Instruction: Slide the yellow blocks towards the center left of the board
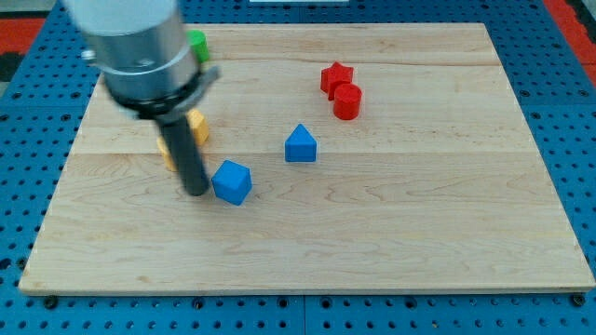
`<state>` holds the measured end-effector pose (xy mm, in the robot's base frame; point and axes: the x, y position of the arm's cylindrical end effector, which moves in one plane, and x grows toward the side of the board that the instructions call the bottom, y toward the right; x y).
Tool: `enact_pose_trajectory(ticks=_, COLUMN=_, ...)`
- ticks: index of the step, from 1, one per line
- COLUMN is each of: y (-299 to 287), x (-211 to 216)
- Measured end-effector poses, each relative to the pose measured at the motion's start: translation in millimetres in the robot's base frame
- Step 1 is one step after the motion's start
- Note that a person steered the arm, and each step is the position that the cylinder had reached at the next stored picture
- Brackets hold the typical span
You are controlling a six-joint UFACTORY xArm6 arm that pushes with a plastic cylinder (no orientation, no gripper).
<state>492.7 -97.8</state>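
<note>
On the view's left of the pale wooden surface point(419, 233), we see my tip point(196, 192) resting just left of the blue cube-like block point(232, 181), very near it; contact is unclear. Behind the dark rod sit two yellow blocks point(196, 127), partly hidden, shapes unclear, at centre left. A green block point(196, 44) peeks out near the top edge. Further right stands the blue house-shaped block point(300, 144). Toward the upper right, the red star-shaped block point(335, 76) touches the red cylinder point(347, 101). We have no jawed end effector, only this rod.
</note>
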Motion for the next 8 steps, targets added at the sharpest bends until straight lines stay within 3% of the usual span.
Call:
enact_pose_trajectory(ticks=1, y=9.9, x=-4.4)
enact_pose_trajectory(ticks=2, y=16.7, x=-40.2)
enact_pose_trajectory(ticks=3, y=-13.4, x=-80.4)
enact_pose_trajectory(ticks=5, y=-110.7, x=-88.1)
enact_pose_trajectory(ticks=7, y=-6.4, x=-87.0)
enact_pose_trajectory(ticks=8, y=-13.7, x=-56.7)
